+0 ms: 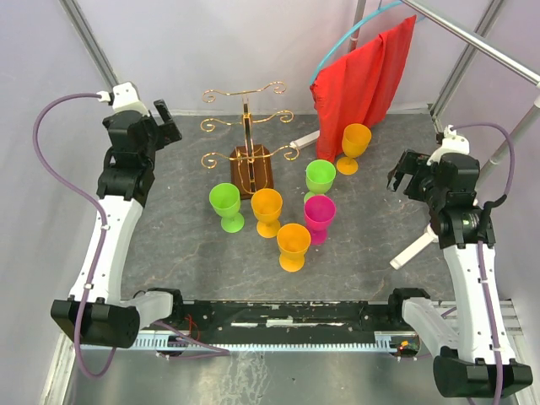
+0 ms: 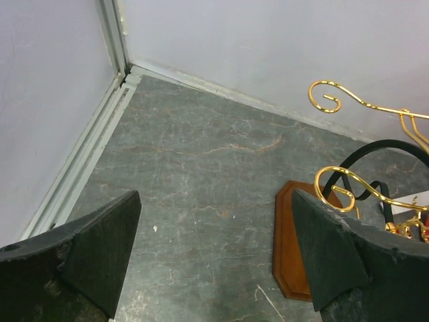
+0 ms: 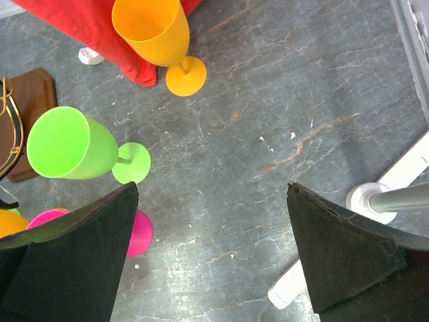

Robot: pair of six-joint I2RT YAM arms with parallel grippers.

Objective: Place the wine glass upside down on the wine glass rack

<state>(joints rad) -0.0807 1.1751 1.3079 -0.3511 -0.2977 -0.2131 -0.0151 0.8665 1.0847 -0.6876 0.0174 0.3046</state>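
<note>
The wine glass rack [image 1: 245, 118], gold wire scrolls on a post with a brown wooden base [image 1: 252, 171], stands at the back centre with nothing hanging on it. Several plastic wine glasses stand upright in front of and right of it: green [image 1: 226, 205], orange [image 1: 267, 209], orange [image 1: 293, 245], magenta [image 1: 320, 216], green [image 1: 320, 177], orange [image 1: 354, 145]. My left gripper [image 1: 162, 125] is open and empty left of the rack; its base [image 2: 289, 241] shows in the left wrist view. My right gripper [image 1: 404, 175] is open and empty right of the glasses; the orange [image 3: 151, 30] and green [image 3: 64, 144] glasses show in the right wrist view.
A red cloth [image 1: 367, 76] hangs from a bar at the back right, behind the far orange glass. A white stand foot [image 3: 375, 200] lies under the right gripper. Grey walls [image 2: 53, 80] close the table on the left and back.
</note>
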